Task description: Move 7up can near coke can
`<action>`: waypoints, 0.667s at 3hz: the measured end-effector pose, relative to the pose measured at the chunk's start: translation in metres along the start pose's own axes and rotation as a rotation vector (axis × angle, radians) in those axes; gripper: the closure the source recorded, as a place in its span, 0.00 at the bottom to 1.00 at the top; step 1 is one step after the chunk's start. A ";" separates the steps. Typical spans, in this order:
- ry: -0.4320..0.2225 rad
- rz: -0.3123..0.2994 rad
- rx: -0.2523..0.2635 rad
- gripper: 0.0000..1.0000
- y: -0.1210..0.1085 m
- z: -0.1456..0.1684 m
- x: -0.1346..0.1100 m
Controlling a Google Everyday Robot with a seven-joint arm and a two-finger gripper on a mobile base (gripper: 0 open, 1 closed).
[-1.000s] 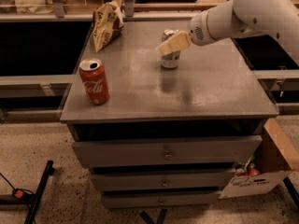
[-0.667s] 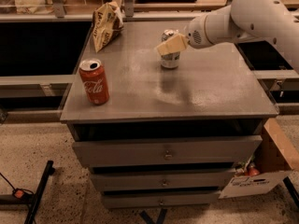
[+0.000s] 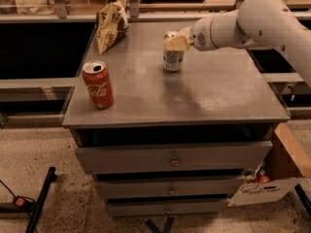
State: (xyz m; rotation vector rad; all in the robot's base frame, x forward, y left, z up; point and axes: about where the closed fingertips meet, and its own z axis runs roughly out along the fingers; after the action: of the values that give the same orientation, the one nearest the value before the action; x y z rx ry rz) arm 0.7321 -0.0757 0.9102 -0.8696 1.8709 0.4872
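Note:
The 7up can [image 3: 173,59], silver-grey with a faint label, stands upright on the grey cabinet top [image 3: 194,96], towards the back middle. The coke can [image 3: 98,85], bright red with white script, stands upright near the front left corner, well apart from it. My gripper [image 3: 176,43] comes in from the right on the white arm [image 3: 252,23] and sits at the upper part of the 7up can, its pale fingers [image 3: 177,43] covering the can's top.
A yellow-brown chip bag [image 3: 110,25] lies at the back left of the cabinet top. Drawers [image 3: 171,158] face me below. A cardboard box [image 3: 277,176] sits on the floor at the right. A black stand leg [image 3: 41,198] and a cable lie on the floor at the left.
The arm and gripper have shifted slightly left, staying at the top of the 7up can. The 7up can has shifted slightly left too; the coke can stands where it was.

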 end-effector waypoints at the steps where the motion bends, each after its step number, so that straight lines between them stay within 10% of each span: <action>1: -0.011 0.007 0.009 0.72 -0.003 -0.004 -0.002; 2: -0.001 -0.032 -0.018 0.75 0.006 -0.013 -0.020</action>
State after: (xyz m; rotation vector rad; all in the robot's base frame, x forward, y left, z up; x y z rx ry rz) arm 0.7255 -0.0729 0.9337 -0.9097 1.8510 0.4847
